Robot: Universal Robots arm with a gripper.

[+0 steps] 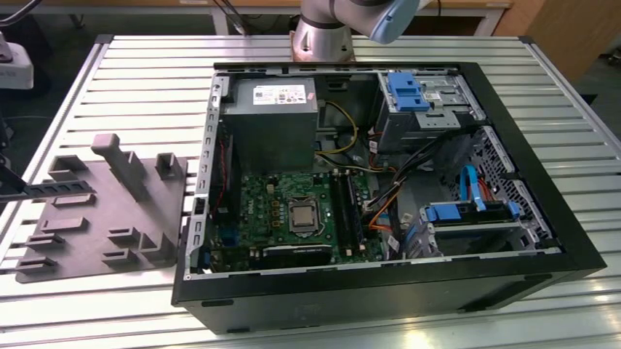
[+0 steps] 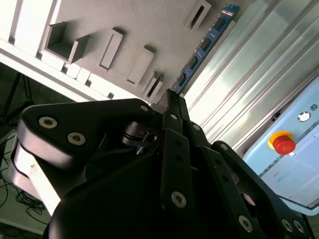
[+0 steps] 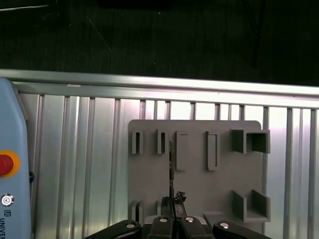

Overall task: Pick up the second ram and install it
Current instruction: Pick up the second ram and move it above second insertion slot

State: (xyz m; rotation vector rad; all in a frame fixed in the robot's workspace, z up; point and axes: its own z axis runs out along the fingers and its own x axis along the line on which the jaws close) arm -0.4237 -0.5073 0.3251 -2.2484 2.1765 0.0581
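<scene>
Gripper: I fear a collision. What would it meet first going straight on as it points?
Probably the grey holder tray: the gripper is shut on the second ram, which juts ahead over it. Depth is unclear.

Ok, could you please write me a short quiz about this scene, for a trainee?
1. True or false: the gripper is shut on the memory stick.
2. Over which thing is the stick held? A) the gray tray B) a keyboard C) a cardboard box
3. Fill the gap: the gray tray lies on the exterior view's ___ of the computer case.
Key: 1 true; 2 A; 3 left.
</scene>
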